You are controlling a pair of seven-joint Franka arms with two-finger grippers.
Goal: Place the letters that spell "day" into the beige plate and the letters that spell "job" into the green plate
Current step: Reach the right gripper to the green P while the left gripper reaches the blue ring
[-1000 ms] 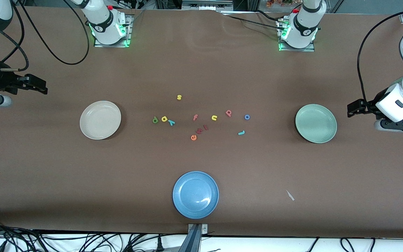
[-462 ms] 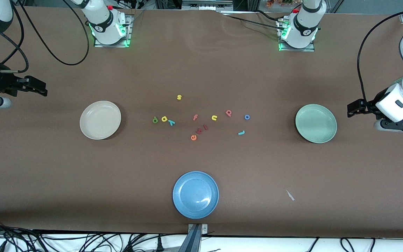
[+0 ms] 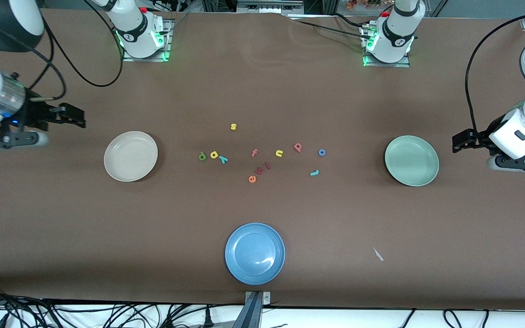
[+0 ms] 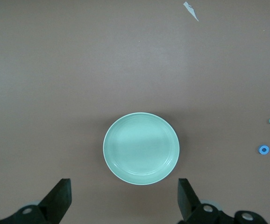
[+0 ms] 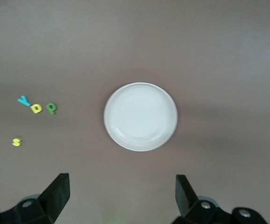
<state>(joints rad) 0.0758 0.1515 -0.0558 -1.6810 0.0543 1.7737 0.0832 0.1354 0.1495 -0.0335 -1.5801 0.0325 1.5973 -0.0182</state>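
The beige plate (image 3: 130,156) lies toward the right arm's end of the table, the green plate (image 3: 411,160) toward the left arm's end. Between them lie the green d (image 3: 202,156), yellow a (image 3: 214,155) and teal y (image 3: 223,159) in a row, and the pinkish-red b (image 3: 297,146), blue o (image 3: 321,152) and teal j (image 3: 315,172). My right gripper (image 3: 76,116) hangs open and empty over bare table beside the beige plate (image 5: 140,116). My left gripper (image 3: 457,142) waits open and empty beside the green plate (image 4: 141,148).
A blue plate (image 3: 254,253) sits near the table's front edge. Other letters lie among the task's: yellow s (image 3: 233,126), pink f (image 3: 254,152), yellow n (image 3: 279,153), orange e (image 3: 252,179). A small paper scrap (image 3: 378,254) lies nearer the camera than the green plate.
My right arm has swung in from the table's end toward the beige plate. The left arm, letters and plates have not moved.
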